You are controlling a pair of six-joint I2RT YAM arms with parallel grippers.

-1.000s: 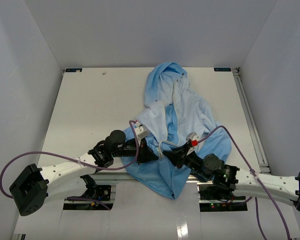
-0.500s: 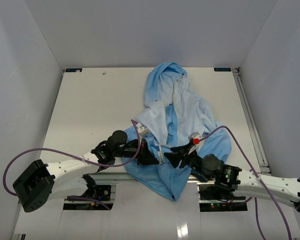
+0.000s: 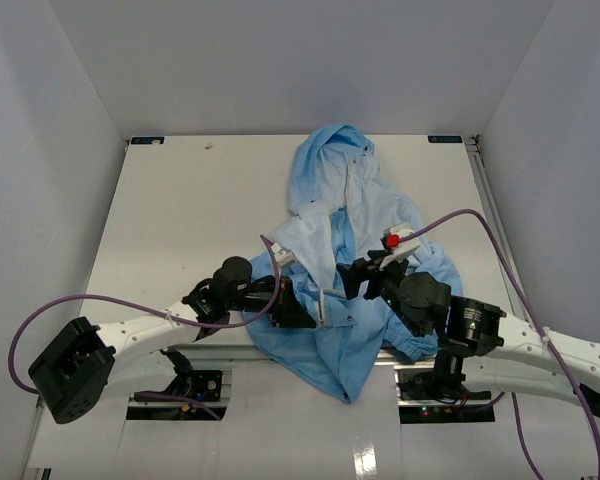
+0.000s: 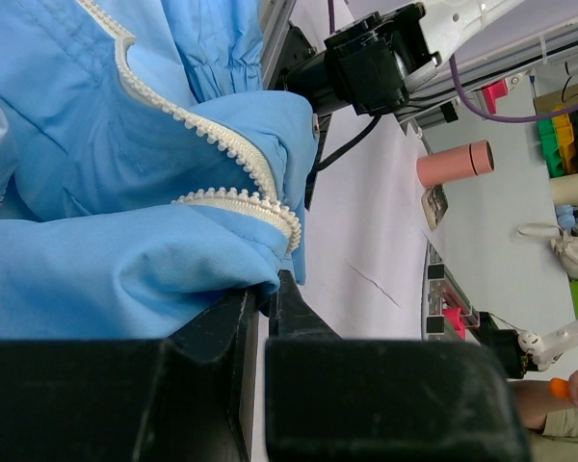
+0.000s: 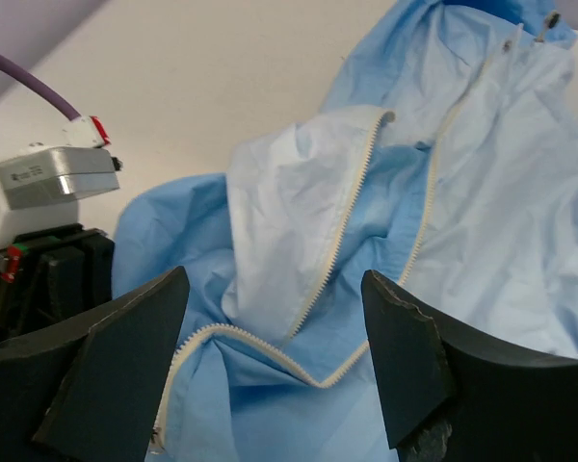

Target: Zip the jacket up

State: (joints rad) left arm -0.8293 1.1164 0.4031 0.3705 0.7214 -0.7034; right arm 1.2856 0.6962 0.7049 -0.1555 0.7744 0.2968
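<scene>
The worktop [image 3: 180, 220] carries the jacket [image 3: 355, 210]. It lies crumpled, its hood on the far side of both end effectors and its hem spilling over the near edge below them.

The right arm has changed most. A second ago its end effector sat low at the hem, close to the left one. It has since risen and swung farther in, so the right end effector [image 3: 358, 277] now hangs over the jacket's open front. Its fingers are spread wide with nothing between them, and the wrist view shows the cloth lying free beneath the gap [image 5: 275, 279].

The left end effector [image 3: 302, 308] has hardly moved. It stays pinched narrow on a fold of blue cloth [image 4: 268, 294], just below the bottom end of the zipper [image 4: 233, 199].

Under the right fingers the two rows of pale teeth [image 5: 313, 289] run apart, so the front is still open. The right arm appears to have let go of the hem to look for a better hold, probably on the loose zipper strip, so closing has not yet begun.
</scene>
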